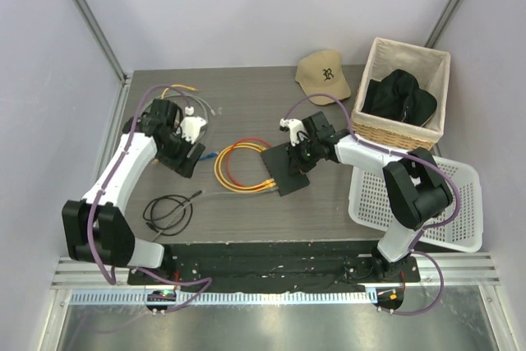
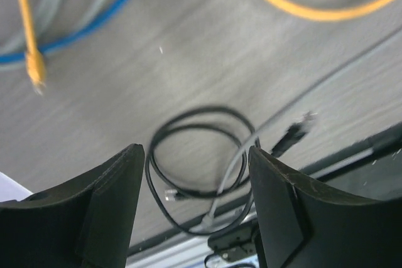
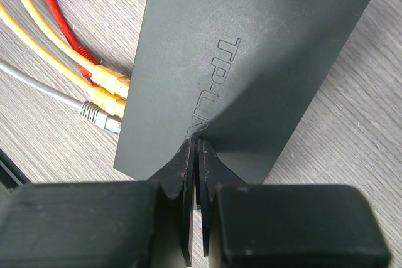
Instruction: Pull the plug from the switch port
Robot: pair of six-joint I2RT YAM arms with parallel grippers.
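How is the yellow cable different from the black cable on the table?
The yellow cable is bright; the black cable is dark. The yellow cable's plugs sit at the switch's edge, while the black cable's ends lie loose. The yellow cable lies beside the switch; the black cable lies nearer the left arm's base. Both are coiled in loops on the table.

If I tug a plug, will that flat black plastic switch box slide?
The flat black plastic switch box looks thin and light, so unheld it would probably slide on the table. Lying flat, it seems unlikely to tip. Its plugged-in yellow cables may drag it.
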